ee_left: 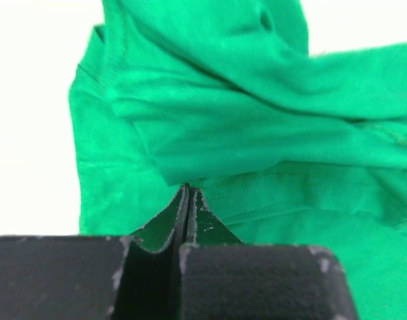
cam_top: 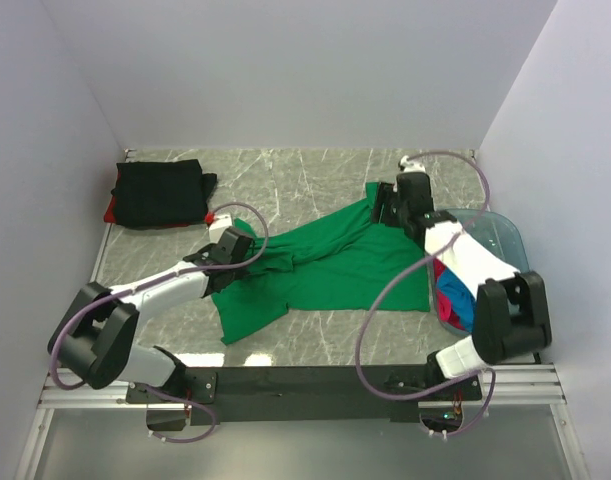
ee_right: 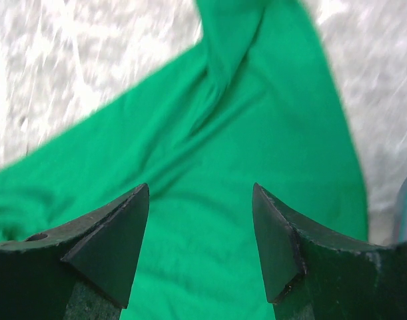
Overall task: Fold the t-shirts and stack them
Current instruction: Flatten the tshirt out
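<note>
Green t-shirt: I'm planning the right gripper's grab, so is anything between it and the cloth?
Nothing visible. The right gripper is open over the green t-shirt, with only its cloth showing between the fingertips.

Finding: robotics laboratory test cell. Grounds: a marble-patterned tabletop boxed in by plain white panels on its left, far and right sides. An aluminium frame rail along its near edge carries a black mounting bar. Two robot arms are bolted there, trailing exposed purple cables. Test articles: a green t-shirt at the tabletop's centre, a translucent blue tub at its right edge.
</note>
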`<control>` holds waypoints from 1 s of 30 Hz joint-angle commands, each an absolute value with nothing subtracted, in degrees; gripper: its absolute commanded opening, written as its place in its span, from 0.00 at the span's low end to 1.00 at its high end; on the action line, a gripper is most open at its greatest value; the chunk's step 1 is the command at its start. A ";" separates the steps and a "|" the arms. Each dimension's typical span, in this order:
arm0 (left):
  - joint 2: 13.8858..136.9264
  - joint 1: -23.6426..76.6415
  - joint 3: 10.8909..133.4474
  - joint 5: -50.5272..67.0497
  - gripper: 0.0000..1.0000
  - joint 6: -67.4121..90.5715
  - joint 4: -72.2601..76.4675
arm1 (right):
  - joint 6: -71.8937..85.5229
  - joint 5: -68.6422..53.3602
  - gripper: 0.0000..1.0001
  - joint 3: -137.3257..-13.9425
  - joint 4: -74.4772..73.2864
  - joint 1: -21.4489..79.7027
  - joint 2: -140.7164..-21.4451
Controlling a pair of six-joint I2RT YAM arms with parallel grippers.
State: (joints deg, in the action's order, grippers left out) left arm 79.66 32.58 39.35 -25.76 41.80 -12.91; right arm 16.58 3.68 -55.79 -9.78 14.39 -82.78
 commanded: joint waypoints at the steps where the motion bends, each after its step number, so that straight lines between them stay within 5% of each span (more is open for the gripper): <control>1: 76.38 31.03 41.57 -25.76 0.01 40.17 -13.45 | 14.42 7.20 0.70 -63.88 -11.33 13.10 -88.74; 24: 64.95 25.05 41.49 -22.59 0.01 37.35 -16.70 | 16.17 8.52 0.66 -103.79 -25.48 13.53 -125.85; 28: 64.16 24.96 41.22 -22.41 0.00 37.62 -16.87 | 17.14 10.54 0.56 -108.80 -29.44 13.45 -129.02; 30: 63.55 24.87 41.13 -22.24 0.01 37.79 -17.05 | 17.23 11.07 0.43 -111.26 -31.11 13.53 -130.51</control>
